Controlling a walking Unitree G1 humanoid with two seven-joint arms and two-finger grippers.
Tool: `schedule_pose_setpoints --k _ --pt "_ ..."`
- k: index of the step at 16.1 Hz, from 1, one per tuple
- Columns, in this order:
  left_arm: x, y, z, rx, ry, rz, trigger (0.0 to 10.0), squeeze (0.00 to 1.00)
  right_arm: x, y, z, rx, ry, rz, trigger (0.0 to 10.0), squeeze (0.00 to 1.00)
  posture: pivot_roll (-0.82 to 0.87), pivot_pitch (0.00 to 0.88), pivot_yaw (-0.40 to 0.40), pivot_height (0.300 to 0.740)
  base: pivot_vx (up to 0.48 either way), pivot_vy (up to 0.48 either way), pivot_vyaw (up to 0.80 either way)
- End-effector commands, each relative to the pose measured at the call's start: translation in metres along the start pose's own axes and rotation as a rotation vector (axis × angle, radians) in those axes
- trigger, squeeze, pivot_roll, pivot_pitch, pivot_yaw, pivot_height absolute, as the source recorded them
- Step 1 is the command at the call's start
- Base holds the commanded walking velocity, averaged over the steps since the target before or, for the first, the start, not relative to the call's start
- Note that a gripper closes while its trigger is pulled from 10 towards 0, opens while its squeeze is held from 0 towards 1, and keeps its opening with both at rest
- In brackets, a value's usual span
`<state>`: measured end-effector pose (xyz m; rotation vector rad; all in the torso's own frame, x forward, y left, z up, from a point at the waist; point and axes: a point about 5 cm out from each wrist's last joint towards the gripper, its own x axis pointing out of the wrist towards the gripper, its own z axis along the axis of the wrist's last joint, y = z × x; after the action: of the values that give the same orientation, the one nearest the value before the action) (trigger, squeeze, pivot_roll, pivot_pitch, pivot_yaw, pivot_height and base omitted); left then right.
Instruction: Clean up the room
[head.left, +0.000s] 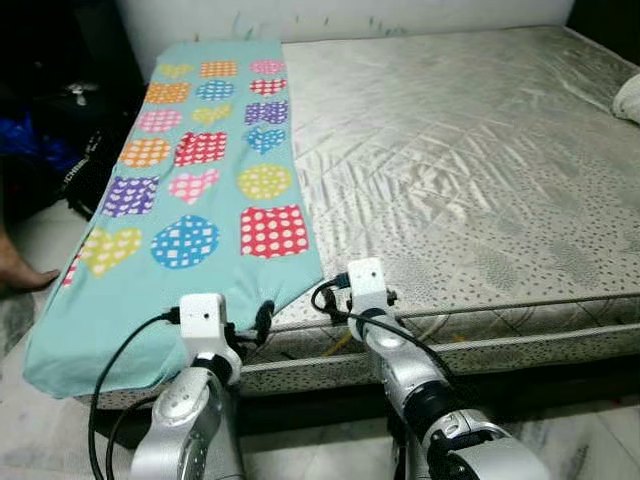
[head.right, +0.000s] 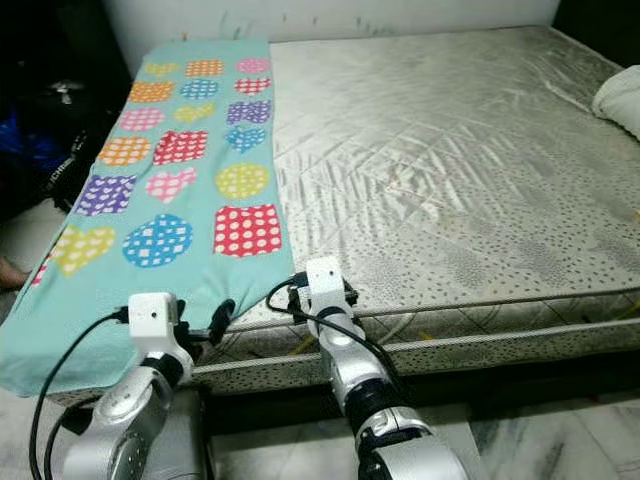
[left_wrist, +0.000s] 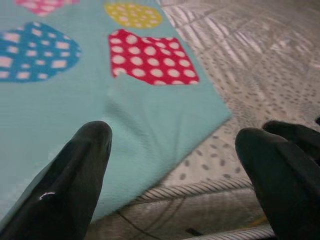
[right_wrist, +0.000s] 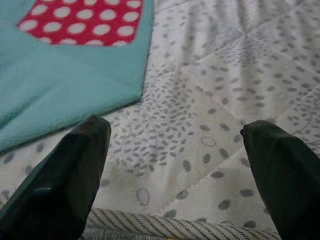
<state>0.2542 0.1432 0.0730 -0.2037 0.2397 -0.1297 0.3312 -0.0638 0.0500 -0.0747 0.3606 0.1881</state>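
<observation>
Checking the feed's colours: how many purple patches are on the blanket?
2 patches: one by the blanket's left edge, one farther up, by its right edge. The overhang may hide more.

Before me stands a bare mattress (head.left: 470, 170), quilted in a pale silvery fabric with small grey speckles and a corded seam along its near edge. On its left part lies a teal blanket (head.left: 200, 200) printed with dotted hearts, circles and squares in red, blue, yellow, orange and purple; it runs from the far edge to the near edge and droops over the left side. A white pillow (head.left: 628, 98) rests at the far right.
</observation>
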Motion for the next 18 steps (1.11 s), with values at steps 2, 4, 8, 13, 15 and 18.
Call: schedule_pose_setpoints --k 2,4,8,13,15,18 --pt "-0.001 0.016 0.005 0.034 -0.017 0.097 10.0 0.0 -0.001 -0.034 0.012 0.056 -0.104 -0.128 10.0 0.0 -0.03 0.064 0.017 0.532 0.0 0.0 0.0" --pt "-0.006 0.031 0.001 0.042 -0.019 0.154 10.0 0.0 -0.006 -0.065 0.018 0.074 -0.169 -0.197 10.0 0.0 -0.04 0.065 0.015 0.532 0.0 0.0 0.0" --pt "0.007 0.068 0.011 0.035 -0.032 0.254 10.0 0.0 -0.038 -0.122 0.017 0.051 -0.267 -0.292 10.0 0.0 -0.1 0.07 0.009 0.532 0.0 0.0 0.0" --pt "0.039 0.092 0.015 -0.039 0.022 0.274 10.0 0.0 -0.096 -0.139 0.007 -0.012 -0.278 -0.296 10.0 0.0 -0.18 0.086 0.029 0.532 0.0 0.0 0.0" --pt "0.052 0.087 0.011 -0.051 0.087 0.218 10.0 0.0 -0.111 -0.138 0.013 -0.021 -0.28 -0.296 10.0 0.0 -0.21 0.092 0.034 0.532 0.0 0.0 0.0" --pt "0.07 0.068 0.003 -0.035 0.202 0.113 10.0 0.0 -0.121 -0.139 0.021 -0.018 -0.272 -0.305 10.0 0.0 -0.23 0.096 0.036 0.532 0.0 0.0 0.0"
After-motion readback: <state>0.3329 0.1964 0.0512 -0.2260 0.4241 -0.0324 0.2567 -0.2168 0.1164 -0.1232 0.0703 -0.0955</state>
